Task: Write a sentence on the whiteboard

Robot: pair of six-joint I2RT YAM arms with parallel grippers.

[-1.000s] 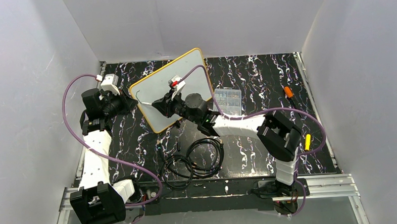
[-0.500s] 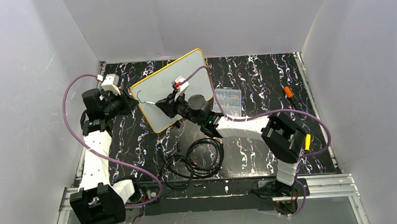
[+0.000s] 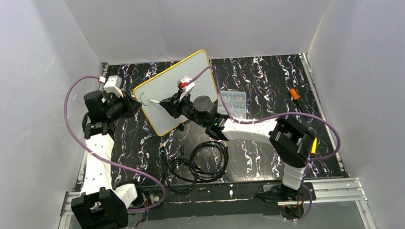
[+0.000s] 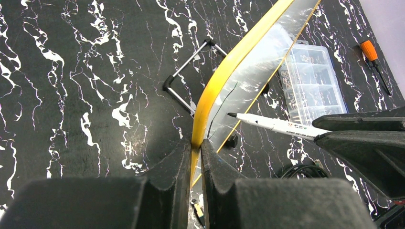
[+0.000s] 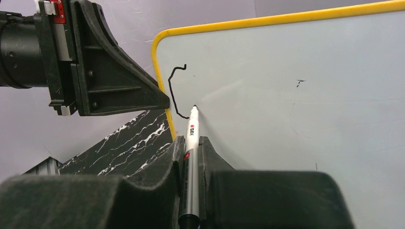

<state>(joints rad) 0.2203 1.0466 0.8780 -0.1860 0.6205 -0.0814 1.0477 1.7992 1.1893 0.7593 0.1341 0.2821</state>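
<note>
Item 1, whiteboard (image 3: 176, 92): stands tilted on edge at the back left of the black marbled table (image 3: 260, 73). Its lower edge is partly hidden behind the right arm in the top view, and its right side is cut off in the right wrist view.

Item 2, left gripper (image 4: 196, 145): jaws pinched tight on the board's yellow rim at its left edge.

Item 3, right gripper (image 5: 191, 140): closed around a white marker (image 5: 193, 124). The marker's dark tip is at the board face, and contact cannot be confirmed from the left wrist view.

Item 4, sentence (image 5: 170, 93): only one dark hooked stroke near the top left corner, its lower end just left of the marker tip. It is barely visible from above.

Item 5, clear compartmented box (image 3: 232, 102): lies flat just right of the board, partly masked by it in the left wrist view.

Item 6, orange-handled screwdriver (image 3: 294, 94): lies well to the right.

Item 7, coiled black cables (image 3: 197, 164): lie at the near centre.

Item 8, thin metal bar frame (image 4: 188, 71): behind the board, kind unclear
</note>
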